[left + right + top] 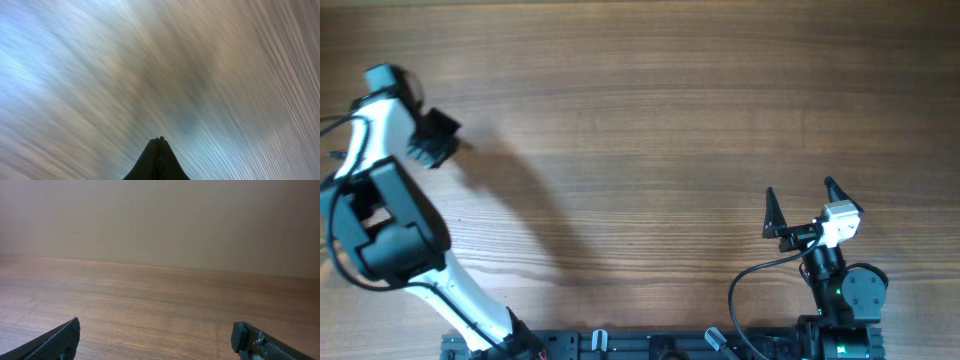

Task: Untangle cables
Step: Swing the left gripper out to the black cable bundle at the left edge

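Overhead view: the table point(650, 100) shows no cables but for one end at the far left edge, and neither wrist view shows them, so we cannot say where the rest lie. The left claw point(432, 138) is pinched fully closed on nothing visible; the right claw point(800, 188) stands wide and empty. We judge it best to find them first, then grip one loose loop.

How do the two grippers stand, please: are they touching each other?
Apart. The overhead view shows the left gripper at the far left and the right gripper at the right, with wooden table showing between them.
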